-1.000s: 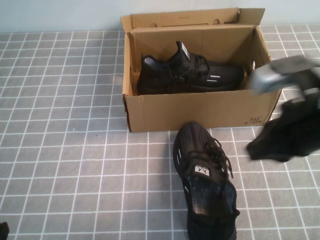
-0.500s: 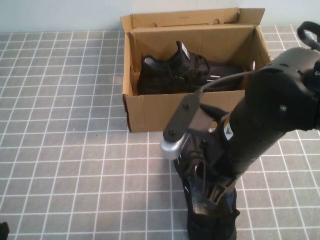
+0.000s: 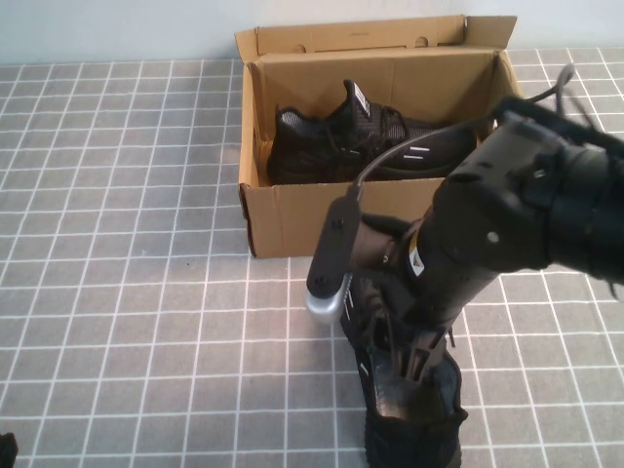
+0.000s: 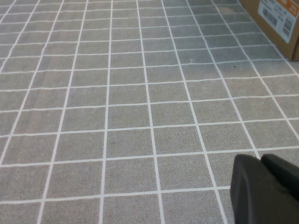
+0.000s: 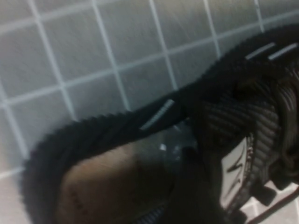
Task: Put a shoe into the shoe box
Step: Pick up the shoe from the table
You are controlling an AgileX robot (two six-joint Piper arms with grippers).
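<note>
On the grey tiled counter (image 3: pixel 127 244), the right tool (image 3: pixel 414 363) has swung down, spread wide, onto the loose shoe (image 3: pixel 409 409) below the shoe box (image 3: pixel 292 219), ready to grasp; the left tool (image 4: pixel 266 189) sits pinched closed at lower left.

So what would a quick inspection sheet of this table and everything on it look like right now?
Surface: grey tiled table with white grid lines, flat.
Job's things: open cardboard box at the far side, one black shoe lying inside it; a second black shoe on the tiles in front of the box, opening facing up.
Clutter: nothing seen.
Grippers: right gripper down over the near shoe, its fingers at the shoe's opening, grip not clear; left gripper shut, low over bare tiles, holding nothing.
Cables: one thin dark cable looping from the right arm across the box front.
Surroundings: plain pale wall behind the box.
</note>
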